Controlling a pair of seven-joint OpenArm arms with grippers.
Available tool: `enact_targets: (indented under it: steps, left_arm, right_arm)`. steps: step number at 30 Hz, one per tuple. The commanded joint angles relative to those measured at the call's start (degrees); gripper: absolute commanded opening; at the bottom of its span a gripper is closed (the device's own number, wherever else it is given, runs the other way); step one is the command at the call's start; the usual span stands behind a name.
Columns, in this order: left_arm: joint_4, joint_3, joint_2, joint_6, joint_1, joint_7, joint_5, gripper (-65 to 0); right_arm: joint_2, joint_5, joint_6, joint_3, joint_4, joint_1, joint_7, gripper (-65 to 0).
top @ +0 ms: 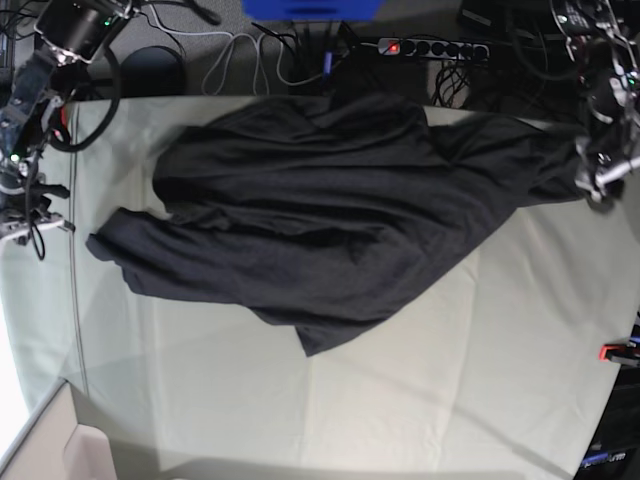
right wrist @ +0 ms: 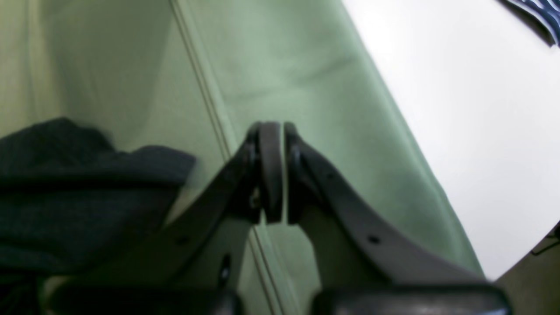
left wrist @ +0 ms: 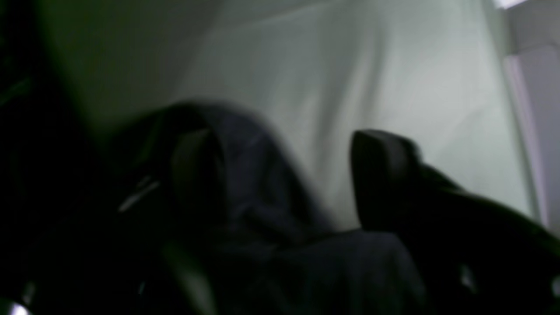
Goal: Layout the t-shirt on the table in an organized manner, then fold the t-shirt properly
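The dark charcoal t-shirt (top: 320, 215) lies crumpled across the far half of the table (top: 400, 390), plain side up, with no print showing. One end stretches to the table's right edge. My left gripper (top: 603, 180) is at that end. In the blurred left wrist view its fingers (left wrist: 380, 175) stand wide apart, and t-shirt fabric (left wrist: 262, 183) drapes between them and over the left finger. My right gripper (top: 28, 228) hangs just left of the shirt's left tip. In the right wrist view it (right wrist: 283, 131) is shut on nothing, with the shirt (right wrist: 83, 197) to its left.
A power strip (top: 430, 47) and cables lie beyond the far table edge. A red clamp (top: 612, 351) sits at the right edge. A seam (right wrist: 205, 87) runs along the cloth near the left edge, with a white surface (right wrist: 459, 109) beyond.
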Motion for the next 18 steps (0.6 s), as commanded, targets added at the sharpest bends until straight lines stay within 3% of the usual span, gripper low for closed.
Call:
enact_targets:
  steps: [1, 5, 8, 13, 18]
  left_arm:
    - [2.7, 0.1, -0.5, -0.4, -0.7, -0.7, -0.2, -15.4]
    - [4.6, 8.4, -1.2, -0.4, -7.6, -0.5, 1.2, -21.5]
    - [0.6, 18.6, -1.0, 0.0, -15.3, -0.5, 7.5, -23.8]
    - [-17.6, 35.1, 1.5, 0.0, -28.6, -1.2, 18.5, -23.8]
    - [-36.2, 41.2, 6.4, -0.1, -39.1, -1.2, 25.6, -23.8]
  right_arm:
    - [0.4, 0.4, -0.1, 0.1, 1.1, 0.2, 1.1, -65.0]
    - [-0.3, 0.4, -0.1, 0.1, 1.1, 0.0, 1.1, -65.0]
    - [-0.6, 0.3, -0.1, 0.1, 1.8, -1.3, 1.1, -65.0]
    - [-0.7, 0.3, -0.1, -1.8, 4.1, -2.9, 1.1, -65.0]
    - [-0.7, 0.3, -0.1, -2.5, 6.4, -4.0, 1.1, -65.0]
